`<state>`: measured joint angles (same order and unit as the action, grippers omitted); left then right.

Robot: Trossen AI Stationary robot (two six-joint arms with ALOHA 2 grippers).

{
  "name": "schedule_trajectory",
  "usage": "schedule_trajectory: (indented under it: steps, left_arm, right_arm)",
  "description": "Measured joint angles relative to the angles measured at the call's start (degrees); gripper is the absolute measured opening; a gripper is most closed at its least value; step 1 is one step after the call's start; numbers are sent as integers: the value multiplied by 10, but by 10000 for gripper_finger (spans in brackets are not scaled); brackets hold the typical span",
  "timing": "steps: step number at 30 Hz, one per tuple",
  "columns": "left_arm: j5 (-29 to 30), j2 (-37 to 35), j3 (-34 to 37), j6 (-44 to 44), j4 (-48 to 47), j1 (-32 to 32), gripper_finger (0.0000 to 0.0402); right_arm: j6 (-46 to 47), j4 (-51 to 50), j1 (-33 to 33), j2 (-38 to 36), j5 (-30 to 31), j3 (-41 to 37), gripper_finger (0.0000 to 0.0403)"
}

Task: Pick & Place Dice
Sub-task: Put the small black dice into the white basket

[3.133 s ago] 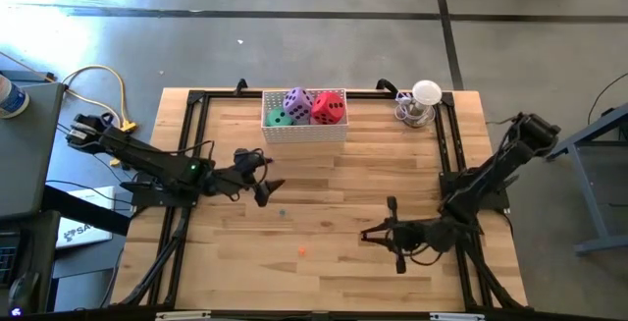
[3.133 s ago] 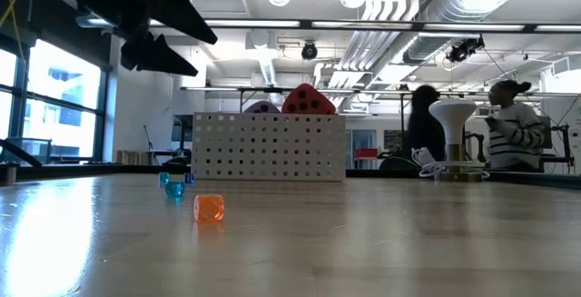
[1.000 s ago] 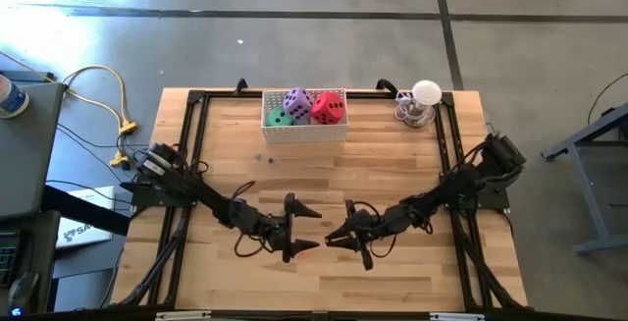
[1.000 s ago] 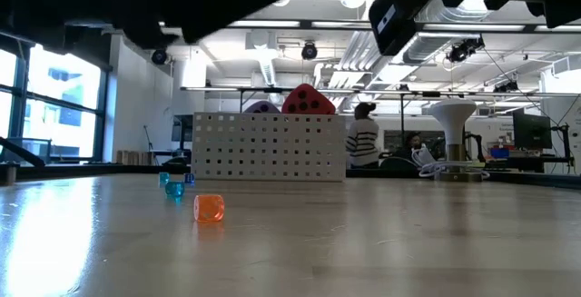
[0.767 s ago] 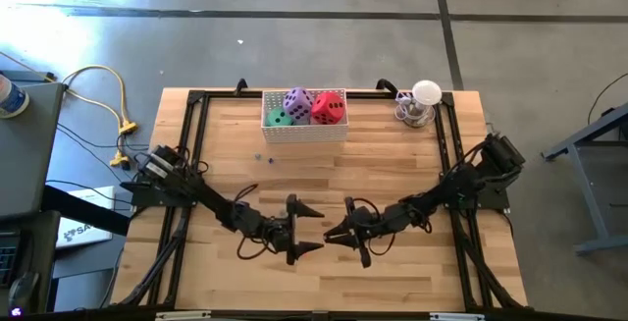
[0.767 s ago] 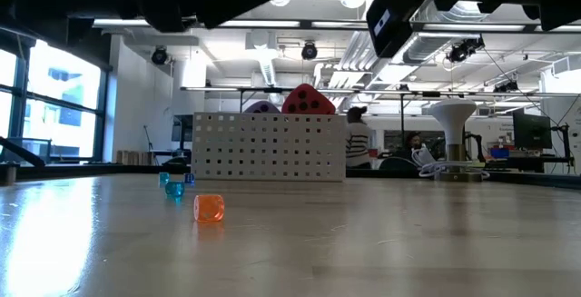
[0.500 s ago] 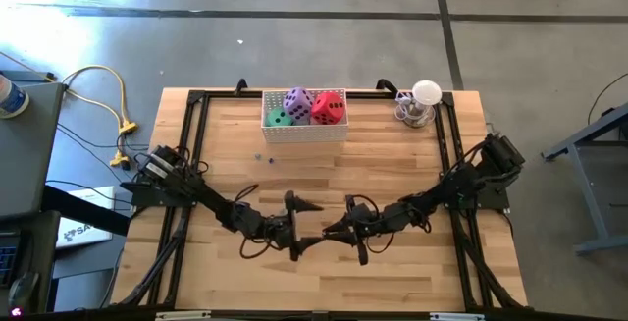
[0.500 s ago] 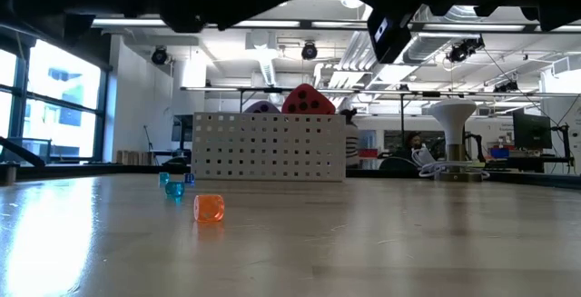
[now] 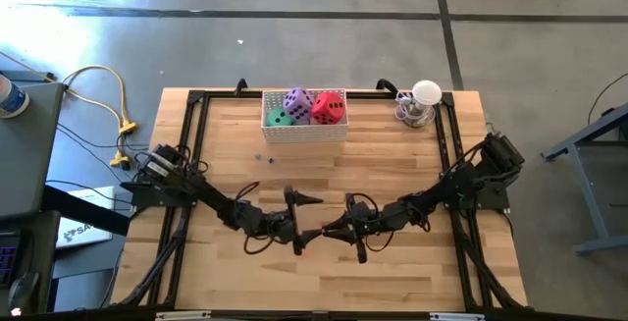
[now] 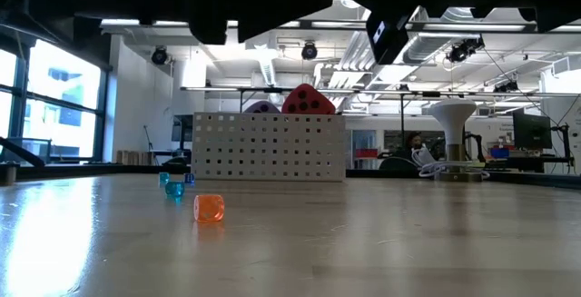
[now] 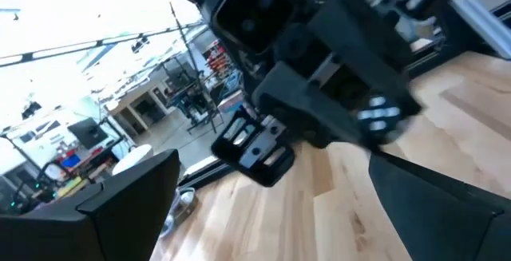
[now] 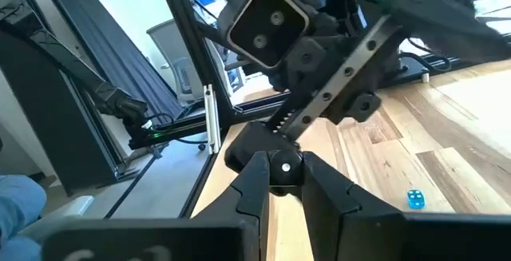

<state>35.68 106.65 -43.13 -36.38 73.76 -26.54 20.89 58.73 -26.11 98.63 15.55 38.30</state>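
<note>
A white perforated basket (image 9: 304, 131) stands at the middle of the table's far edge. Green (image 9: 280, 117), purple (image 9: 297, 101) and red (image 9: 329, 108) dice lie in it; the low view shows the red die (image 10: 309, 100) above the basket's rim. My two grippers face each other over the near middle of the table, well clear of the basket. My left gripper (image 9: 308, 225) is open wide with nothing between its fingers. My right gripper (image 9: 326, 233) is shut on a small thing, its tips (image 12: 283, 162) pointing at the left gripper's open jaws.
A small orange die (image 10: 209, 208) and tiny blue ones (image 10: 174, 186) lie on the bare wood; one blue one (image 12: 413, 199) is near the grippers. A white lamp-like stand (image 9: 424, 100) sits at the far right corner. Black rails (image 9: 191, 154) run along the table's sides.
My left gripper has turned at the wrist and edged a little toward the right gripper, staying open wide. The right gripper has stayed shut but has moved and turned. The dice in the basket have not moved.
</note>
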Motion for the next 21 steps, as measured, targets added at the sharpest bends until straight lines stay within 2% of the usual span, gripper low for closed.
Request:
schedule_trajectory:
  steps: [12,21]
  left_arm:
    - [-15,0,0,-31,0,-9,400]
    - [-17,0,0,-36,0,-6,400]
  right_arm:
    - [-1,1,0,0,40,0,39]
    - [3,2,14,0,39,0,39]
